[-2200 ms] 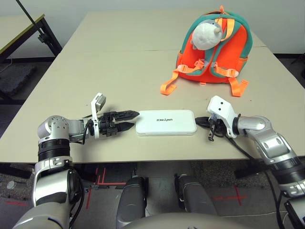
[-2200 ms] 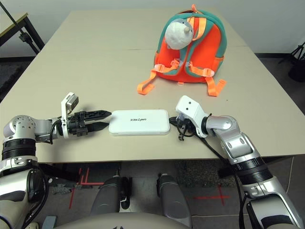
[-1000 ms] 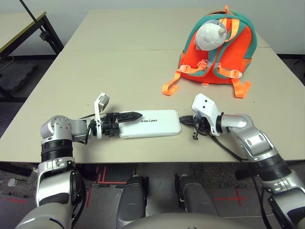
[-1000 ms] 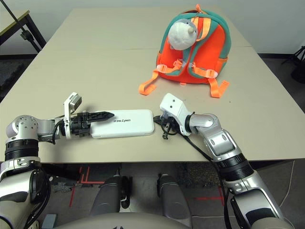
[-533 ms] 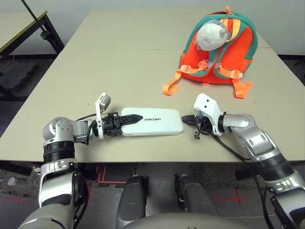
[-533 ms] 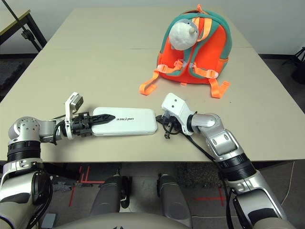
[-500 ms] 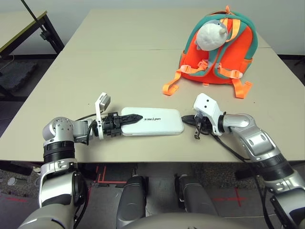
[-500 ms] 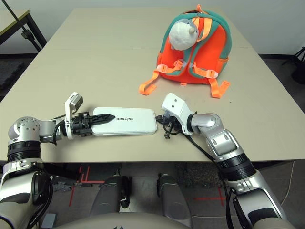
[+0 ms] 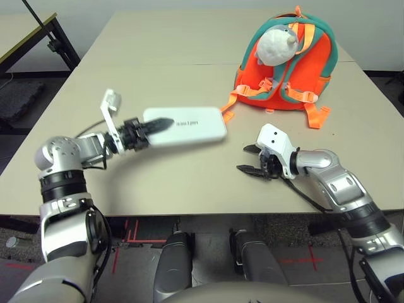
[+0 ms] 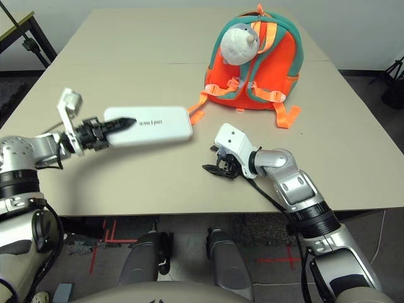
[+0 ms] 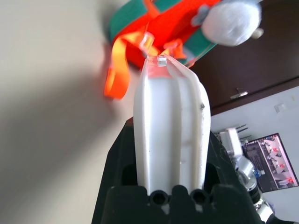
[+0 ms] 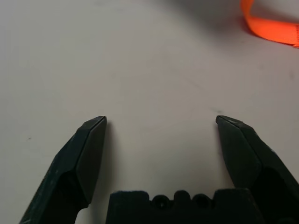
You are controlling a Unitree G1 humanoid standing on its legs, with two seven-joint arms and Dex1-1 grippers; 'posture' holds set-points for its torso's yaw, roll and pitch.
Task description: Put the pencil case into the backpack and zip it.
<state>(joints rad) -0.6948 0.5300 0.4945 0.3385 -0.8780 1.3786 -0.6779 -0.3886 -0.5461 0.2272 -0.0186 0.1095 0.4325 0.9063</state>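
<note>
left hand (image 9: pixel 146 130) has lifted pencil case (image 9: pixel 189 125) (right hand (image 9: pixel 247 160) now spread).

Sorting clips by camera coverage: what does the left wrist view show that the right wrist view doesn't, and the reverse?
Left wrist view alone: the pencil case clamped edge-on in the left gripper, with the backpack and its plush animal beyond. Right wrist view alone: the right gripper, wide open with nothing between its fingers. Both share the beige table and an orange backpack strap.
</note>
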